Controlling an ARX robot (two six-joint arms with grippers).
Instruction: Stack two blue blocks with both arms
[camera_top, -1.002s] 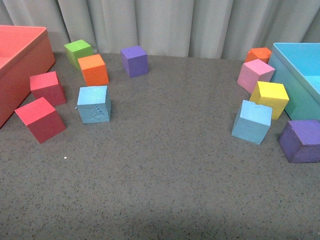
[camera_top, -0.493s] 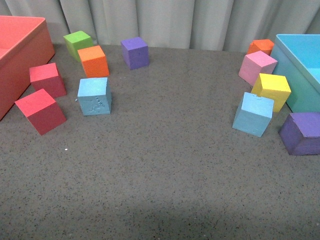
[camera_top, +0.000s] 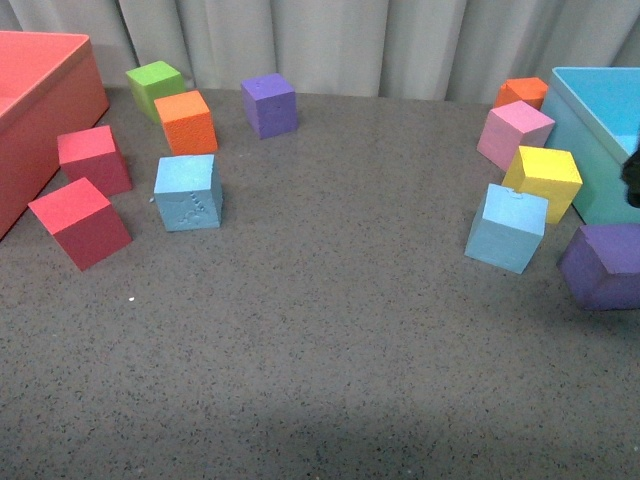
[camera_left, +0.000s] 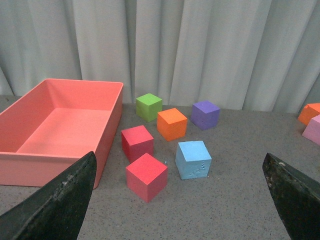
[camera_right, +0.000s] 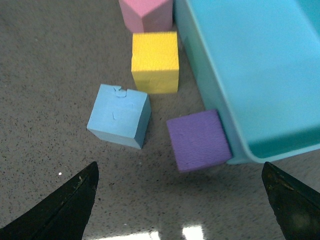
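**Operator:** Where are the blue blocks?

**Technician:** The marked blue block (camera_top: 188, 192) stands flat on the grey table (camera_top: 330, 340), on the left side. Its embossed face is toward the front camera. The second blue block (camera_top: 507, 228) stands on the right side, turned at an angle, well apart from the first. Neither is on top of the other.

**Operator:** Where does the block lie relative to the left gripper?

**Technician:** In the left wrist view the left gripper (camera_left: 179, 156) is spread wide, with one finger at each lower corner of the frame. It holds nothing. The marked blue block sits ahead of it, in line with the gap between the jaws, and neither finger touches it.

**Operator:** And the right gripper?

**Technician:** The right gripper (camera_right: 179, 163) is also spread wide and empty, above the table. The second blue block lies below it, within the span of the jaws but offset toward one finger. A purple cube (camera_right: 199, 141) lies nearer the middle of the gap.

**Operator:** What is next to each block?

**Technician:** Two red cubes (camera_top: 80, 222) sit near the marked blue block, with an orange cube (camera_top: 187, 122) behind it. A yellow cube (camera_top: 541, 183) is just beside the second blue block. The purple cube appears to touch the turquoise bin (camera_right: 200, 70).
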